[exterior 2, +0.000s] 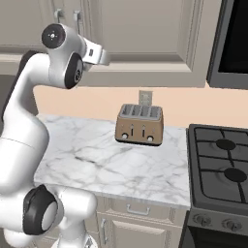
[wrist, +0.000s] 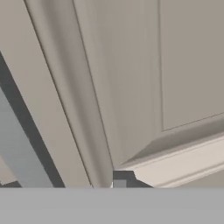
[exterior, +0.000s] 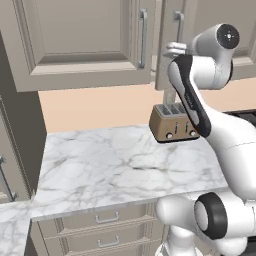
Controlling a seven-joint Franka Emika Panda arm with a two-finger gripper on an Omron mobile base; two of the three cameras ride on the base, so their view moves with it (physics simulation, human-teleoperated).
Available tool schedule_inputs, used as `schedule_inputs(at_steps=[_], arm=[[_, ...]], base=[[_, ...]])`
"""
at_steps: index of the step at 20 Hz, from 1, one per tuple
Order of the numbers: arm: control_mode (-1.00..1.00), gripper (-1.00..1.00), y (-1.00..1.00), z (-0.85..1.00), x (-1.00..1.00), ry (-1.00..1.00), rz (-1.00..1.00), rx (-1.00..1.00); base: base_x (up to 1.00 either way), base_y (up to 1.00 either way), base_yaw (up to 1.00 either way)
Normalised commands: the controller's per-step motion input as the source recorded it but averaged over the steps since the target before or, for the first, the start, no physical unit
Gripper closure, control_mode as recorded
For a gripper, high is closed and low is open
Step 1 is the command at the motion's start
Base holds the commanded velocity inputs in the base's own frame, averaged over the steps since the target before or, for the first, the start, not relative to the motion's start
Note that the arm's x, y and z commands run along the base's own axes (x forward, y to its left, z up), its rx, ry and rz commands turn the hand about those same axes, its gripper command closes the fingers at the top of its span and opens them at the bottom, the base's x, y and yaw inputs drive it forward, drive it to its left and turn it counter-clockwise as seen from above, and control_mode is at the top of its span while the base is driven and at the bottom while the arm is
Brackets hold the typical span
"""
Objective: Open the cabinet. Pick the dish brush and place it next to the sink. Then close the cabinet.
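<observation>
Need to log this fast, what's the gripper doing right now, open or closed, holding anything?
Gripper: up at the cabinet's right door, by the handle; open or shut cannot be told, and no grip shows.

The white arm (exterior: pixel 200 100) bends up high from its base, and its hand (exterior: pixel 175 49) reaches forward at the top.

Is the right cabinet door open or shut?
Partly open: the right cabinet door stands angled out from the shut left door.

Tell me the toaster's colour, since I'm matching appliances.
The toaster is tan brown with a silver slotted top; it shows best in the right base view.
</observation>
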Motion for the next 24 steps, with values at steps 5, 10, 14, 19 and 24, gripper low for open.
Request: schedule_inputs(at_steps=[5, 10, 14, 19, 24], arm=[[-1.0, 1.0, -0.62, 0.01, -0.52, -0.13, 0.0, 0.07], [-1.0, 1.0, -0.59, 0.05, -0.52, -0.11, 0.0, 0.04], [-1.0, 1.0, -0.62, 0.11, -0.58, -0.04, 0.0, 0.0], [-1.0, 1.0, -0.69, 0.12, -0.7, 0.0, 0.0, 0.0], [-1.0, 1.0, -0.74, 0.19, -0.67, 0.0, 0.0, 0.0]], base=[[0.0, 0.0, 0.0], [0.0, 0.0, 0.0], [0.0, 0.0, 0.0], [0.0, 0.0, 0.0], [0.0, 0.0, 0.0]])
